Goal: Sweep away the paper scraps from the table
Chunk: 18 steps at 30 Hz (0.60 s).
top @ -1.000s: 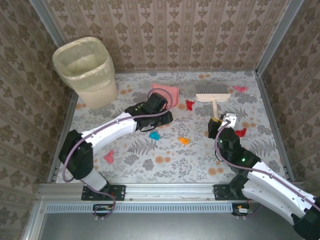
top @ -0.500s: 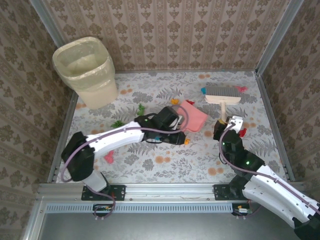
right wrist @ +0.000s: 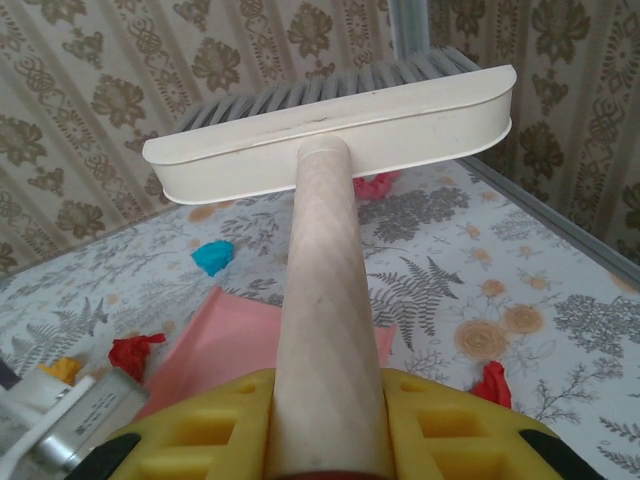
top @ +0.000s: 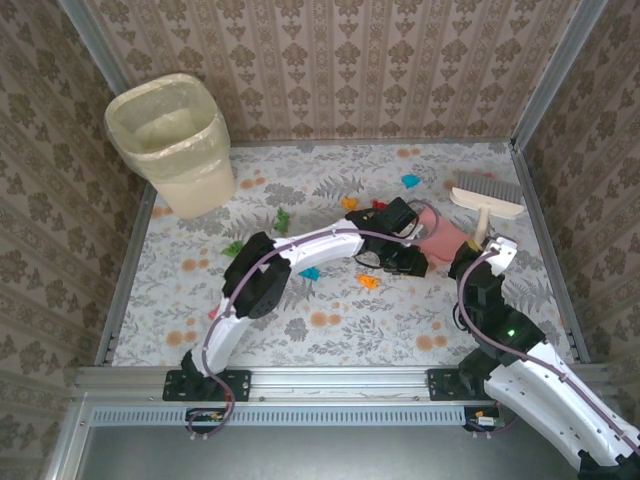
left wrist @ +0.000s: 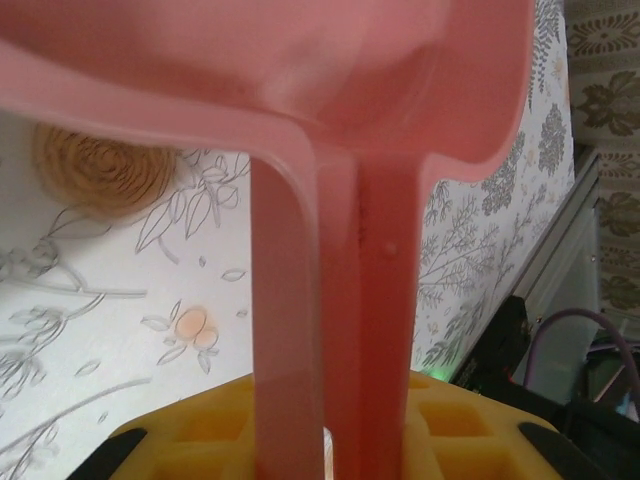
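Paper scraps in blue, orange, green and red lie scattered over the middle and far part of the patterned surface, several of them close to the pink dustpan. The left fingers are closed on the dustpan's handle, which runs up between them in the left wrist view. The right fingers are clamped on the wooden handle of a cream brush, whose head sits just beyond the dustpan, near the right wall.
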{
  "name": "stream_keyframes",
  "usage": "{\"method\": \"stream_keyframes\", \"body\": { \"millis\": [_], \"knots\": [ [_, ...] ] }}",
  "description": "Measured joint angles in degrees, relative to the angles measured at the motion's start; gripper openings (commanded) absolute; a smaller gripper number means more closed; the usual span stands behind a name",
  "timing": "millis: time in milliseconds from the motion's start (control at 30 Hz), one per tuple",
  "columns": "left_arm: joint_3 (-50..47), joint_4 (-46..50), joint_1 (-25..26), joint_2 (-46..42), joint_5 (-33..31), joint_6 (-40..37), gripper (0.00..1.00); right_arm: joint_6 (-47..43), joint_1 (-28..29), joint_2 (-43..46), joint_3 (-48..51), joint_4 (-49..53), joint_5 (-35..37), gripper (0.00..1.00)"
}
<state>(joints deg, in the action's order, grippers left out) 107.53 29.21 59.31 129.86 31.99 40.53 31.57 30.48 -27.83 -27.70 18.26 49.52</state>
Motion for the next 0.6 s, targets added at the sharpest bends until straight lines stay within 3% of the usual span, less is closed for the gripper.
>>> {"method": "stream_keyframes", "body": {
  "millis": [433, 600],
  "knots": [
    [4.48, 2.71, -1.66, 5.84, 2.75, 1.68, 0.43, 1.88, -2.97, -2.19, 0.0, 1.18, -1.53, 0.0],
    [4.52, 4.87, -1.92, 5.84, 1.55, -0.42, 0.6, 1.95, -3.34, -2.58, 0.0, 1.31, -1.99, 0.0]
  ]
}}
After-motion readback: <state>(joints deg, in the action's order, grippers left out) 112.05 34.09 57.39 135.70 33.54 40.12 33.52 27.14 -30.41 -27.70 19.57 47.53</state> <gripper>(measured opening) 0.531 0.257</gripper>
